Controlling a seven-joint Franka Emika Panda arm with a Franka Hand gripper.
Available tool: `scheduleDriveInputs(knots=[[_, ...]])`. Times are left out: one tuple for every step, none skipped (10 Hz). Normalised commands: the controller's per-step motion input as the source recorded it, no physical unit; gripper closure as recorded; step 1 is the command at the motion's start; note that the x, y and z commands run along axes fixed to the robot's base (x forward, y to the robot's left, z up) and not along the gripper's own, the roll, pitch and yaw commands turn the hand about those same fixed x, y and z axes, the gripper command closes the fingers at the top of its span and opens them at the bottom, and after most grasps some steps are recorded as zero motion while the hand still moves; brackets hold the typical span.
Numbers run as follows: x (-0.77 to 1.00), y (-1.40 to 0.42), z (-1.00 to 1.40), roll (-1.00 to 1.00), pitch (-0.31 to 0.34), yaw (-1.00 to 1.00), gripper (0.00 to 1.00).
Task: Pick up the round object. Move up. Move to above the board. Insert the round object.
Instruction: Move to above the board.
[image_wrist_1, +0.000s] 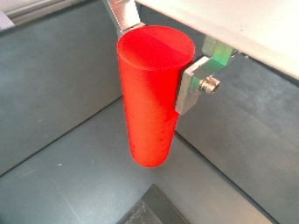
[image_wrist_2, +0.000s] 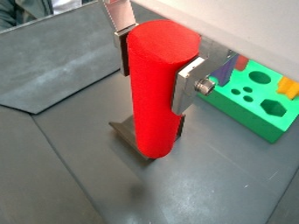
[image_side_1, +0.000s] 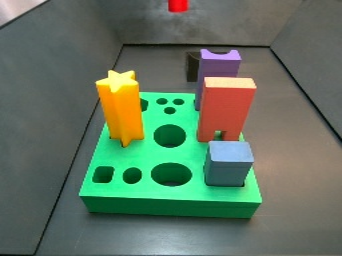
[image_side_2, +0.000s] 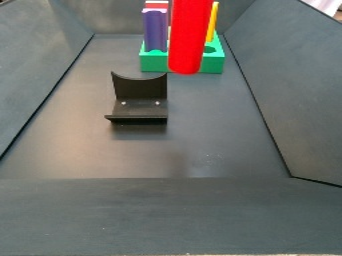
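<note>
My gripper (image_wrist_2: 155, 80) is shut on the round object (image_wrist_2: 158, 87), a tall glossy red cylinder held upright between the silver fingers (image_wrist_2: 187, 83). It also shows in a wrist view (image_wrist_1: 152, 96). The cylinder hangs clear of the dark floor, above the fixture (image_wrist_2: 126, 131). In a side view its lower part (image_side_2: 194, 35) hangs in front of the board (image_side_2: 221, 58), with the gripper out of frame. In a side view only its bottom end (image_side_1: 177, 5) shows, high beyond the green board (image_side_1: 167, 205). The board (image_wrist_2: 257, 101) lies off to one side of the cylinder.
On the board stand a yellow star peg (image_side_1: 119, 105), a salmon-red block (image_side_1: 227, 108) and a blue-grey cube (image_side_1: 229, 163); several round holes are open. A purple piece (image_side_1: 218, 65) stands behind it. The fixture (image_side_2: 138, 100) sits mid-floor. Sloped grey walls enclose the floor.
</note>
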Motion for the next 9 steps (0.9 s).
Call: scheduleDriveInputs(knots=[[0.0, -0.02, 0.25, 0.11, 0.105, 0.04, 1.0], [-0.08, -1.0, 0.14, 0.17, 0.534, -0.28, 1.0], [-0.07, -1.0, 0.12, 0.18, 0.493, -0.25, 1.0], [-0.07, -1.0, 0.13, 0.18, 0.38, -0.14, 1.0], [-0.07, -1.0, 0.14, 0.07, 0.214, -0.05, 1.0], [-0.07, -1.0, 0.14, 0.04, 0.157, -0.03, 1.0], [-0.07, -1.0, 0.14, 0.04, 0.066, -0.01, 1.0], [-0.07, -1.0, 0.15, 0.03, 0.043, 0.0, 1.0], [-0.07, -1.0, 0.15, 0.01, 0.019, 0.01, 1.0]])
